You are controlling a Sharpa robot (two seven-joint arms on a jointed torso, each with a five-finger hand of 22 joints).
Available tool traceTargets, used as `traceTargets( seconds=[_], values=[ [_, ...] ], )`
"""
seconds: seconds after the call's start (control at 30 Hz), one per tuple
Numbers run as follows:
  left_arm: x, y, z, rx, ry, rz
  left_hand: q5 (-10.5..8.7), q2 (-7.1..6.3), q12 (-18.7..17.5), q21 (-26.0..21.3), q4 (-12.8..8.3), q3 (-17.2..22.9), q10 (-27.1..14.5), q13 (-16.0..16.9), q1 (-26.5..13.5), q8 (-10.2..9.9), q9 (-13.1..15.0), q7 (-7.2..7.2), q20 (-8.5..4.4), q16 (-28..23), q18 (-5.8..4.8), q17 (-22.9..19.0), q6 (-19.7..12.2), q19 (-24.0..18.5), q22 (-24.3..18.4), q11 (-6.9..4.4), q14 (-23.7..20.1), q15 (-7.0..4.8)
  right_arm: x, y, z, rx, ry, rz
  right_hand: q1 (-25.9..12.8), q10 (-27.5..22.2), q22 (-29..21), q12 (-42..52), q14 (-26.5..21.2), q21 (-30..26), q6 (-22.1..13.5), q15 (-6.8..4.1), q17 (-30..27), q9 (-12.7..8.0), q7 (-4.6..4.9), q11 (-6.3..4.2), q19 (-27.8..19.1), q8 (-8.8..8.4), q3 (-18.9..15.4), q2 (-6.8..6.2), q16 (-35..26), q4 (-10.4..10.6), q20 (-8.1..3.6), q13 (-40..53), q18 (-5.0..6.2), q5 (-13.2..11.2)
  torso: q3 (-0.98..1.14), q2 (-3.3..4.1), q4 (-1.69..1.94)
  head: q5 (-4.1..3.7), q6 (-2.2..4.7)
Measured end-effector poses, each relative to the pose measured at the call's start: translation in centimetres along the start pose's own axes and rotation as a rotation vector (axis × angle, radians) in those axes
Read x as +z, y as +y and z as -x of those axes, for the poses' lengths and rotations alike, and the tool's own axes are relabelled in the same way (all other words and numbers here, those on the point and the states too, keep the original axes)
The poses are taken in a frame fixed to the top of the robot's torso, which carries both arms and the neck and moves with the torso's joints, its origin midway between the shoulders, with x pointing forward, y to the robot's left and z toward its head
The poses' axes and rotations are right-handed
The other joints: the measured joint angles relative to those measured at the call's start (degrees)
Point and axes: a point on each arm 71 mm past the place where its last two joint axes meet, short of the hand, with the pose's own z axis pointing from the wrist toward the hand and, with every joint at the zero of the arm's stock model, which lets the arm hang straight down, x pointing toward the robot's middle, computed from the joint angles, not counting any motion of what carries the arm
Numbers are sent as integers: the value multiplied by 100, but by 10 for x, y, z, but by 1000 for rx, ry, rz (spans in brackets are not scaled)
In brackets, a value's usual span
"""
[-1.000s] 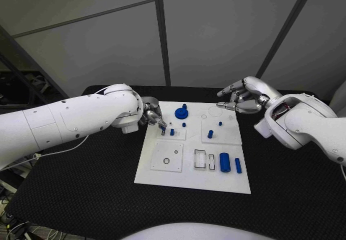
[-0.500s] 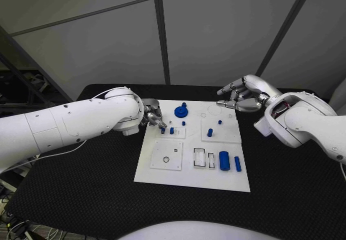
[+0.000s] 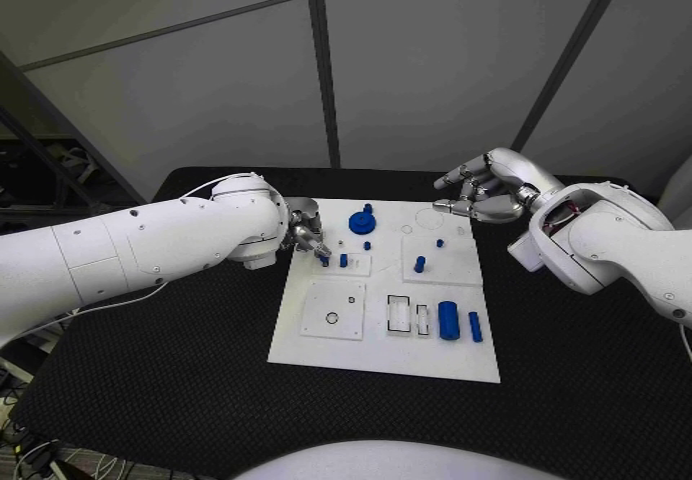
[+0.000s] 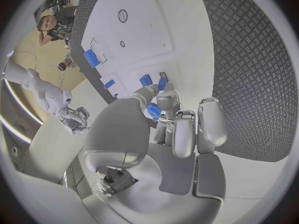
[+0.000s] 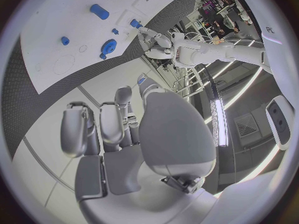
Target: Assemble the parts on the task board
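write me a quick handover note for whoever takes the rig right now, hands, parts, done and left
Left hand: pinches a small blue part over the task board at its far left edge.
Right hand: fingers curled, holds nothing, above the board's far right corner.
Done: blue round part and some small blue pegs stand in the board.
Left: two blue cylinders lie at the right; round holes and rectangular slots unfilled.

two glossy white arms, rounded shell segments with dark seams and small dark screw dots. left arm (image 3: 144, 245) thick and bulbous near the wrist, thin white cable looping off its underside. right arm (image 3: 613, 250) has an open gap behind the wrist showing dark innards and reddish wiring. left hand (image 3: 304, 232) and right hand (image 3: 483, 192) silver metallic, smooth rounded finger shells, dark joints.
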Motion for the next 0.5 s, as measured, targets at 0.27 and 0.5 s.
traceTargets(
  seconds=[0.27, 0.5],
  values=[
    [1, -1, -1, 14, 14, 1, -7, 1, 0, 0, -1, 1, 3, 0, 1, 1, 0, 0, 0, 0, 0, 0, 0, 0, 0, 4, 0, 1, 0, 0, 0, 0, 0, 0, 0, 0, -1, 0, 0, 0, 0, 0, -1, 0, 0, 0, 0, 0, 0, 0, 0, 0, 0, 0, 0, 0, 2, -3, 0, 6, -3],
    [1, -2, -2, 22, 22, -1, -7, 8, 0, 0, -1, 1, 3, 0, 8, 1, 40, 0, 0, 0, 0, 0, 0, 0, -9, 5, -8, 9, 0, 0, 0, 0, 0, 0, 0, 0, -1, 0, 0, 0, 0, 0, -1, 0, 0, 0, 0, 0, 0, 0, 0, 0, 0, 1, 0, 0, 2, -3, 0, 10, -8]
  ],
)
